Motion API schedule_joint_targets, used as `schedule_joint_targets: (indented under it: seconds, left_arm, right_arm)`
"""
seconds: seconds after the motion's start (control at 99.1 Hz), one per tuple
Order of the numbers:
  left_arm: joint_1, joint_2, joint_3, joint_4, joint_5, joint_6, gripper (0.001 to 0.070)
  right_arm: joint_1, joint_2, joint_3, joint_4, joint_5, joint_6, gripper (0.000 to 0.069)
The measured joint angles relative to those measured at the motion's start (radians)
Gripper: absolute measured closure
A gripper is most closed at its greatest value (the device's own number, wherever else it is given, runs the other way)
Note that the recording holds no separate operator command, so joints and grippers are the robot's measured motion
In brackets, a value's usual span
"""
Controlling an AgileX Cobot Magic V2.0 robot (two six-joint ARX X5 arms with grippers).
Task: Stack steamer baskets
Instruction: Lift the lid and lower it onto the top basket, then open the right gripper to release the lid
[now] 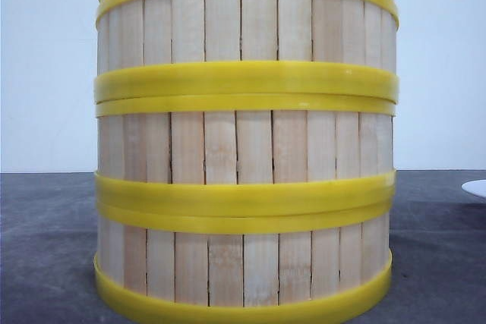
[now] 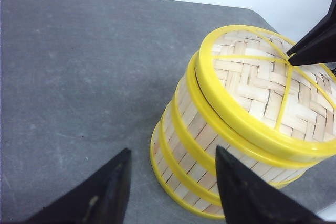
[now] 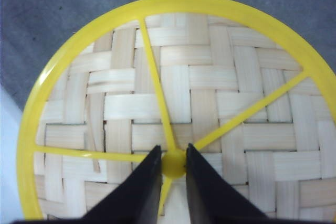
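Three steamer baskets [image 1: 243, 149] stand stacked in one column close in front of the front camera, with pale slat walls and yellow bands. A woven lid [image 3: 173, 77] with yellow rim and spokes sits on top of the stack [image 2: 210, 145], slightly askew. My right gripper [image 3: 172, 153] is shut on the lid's yellow centre knob [image 3: 173, 163]; its black fingers [image 2: 315, 40] show over the lid in the left wrist view. My left gripper [image 2: 173, 150] is open above the table, off to the side of the stack, and holds nothing. Neither gripper shows in the front view.
The stack stands on a dark grey tabletop [image 2: 79, 77] whose far edge meets a white wall [image 1: 45, 73]. The rim of a white object [image 1: 477, 187] shows at the right, low on the table.
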Motion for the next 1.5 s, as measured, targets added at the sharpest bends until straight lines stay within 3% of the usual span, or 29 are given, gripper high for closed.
schedule_joint_targets:
  seconds: [0.746, 0.807, 0.928, 1.009, 1.261, 1.503]
  left_arm:
    - [0.000, 0.000, 0.000, 0.000, 0.000, 0.000, 0.0410]
    - [0.000, 0.000, 0.000, 0.000, 0.000, 0.000, 0.0410]
    - [0.000, 0.000, 0.000, 0.000, 0.000, 0.000, 0.0410]
    - [0.000, 0.000, 0.000, 0.000, 0.000, 0.000, 0.0410]
    - [0.000, 0.000, 0.000, 0.000, 0.000, 0.000, 0.0410]
    - [0.000, 0.000, 0.000, 0.000, 0.000, 0.000, 0.0410]
  right_arm:
    - [-0.006, 0.039, 0.000, 0.005, -0.011, -0.002, 0.0636]
    - [-0.006, 0.039, 0.000, 0.005, -0.011, -0.002, 0.0602]
    - [-0.006, 0.039, 0.000, 0.003, -0.011, -0.002, 0.0439]
    - [-0.006, 0.039, 0.000, 0.003, -0.011, -0.002, 0.0382]
    - [-0.006, 0.029, 0.072, 0.007, 0.020, -0.011, 0.0360]
    - [-0.006, -0.103, 0.202, 0.060, 0.212, -0.027, 0.0360]
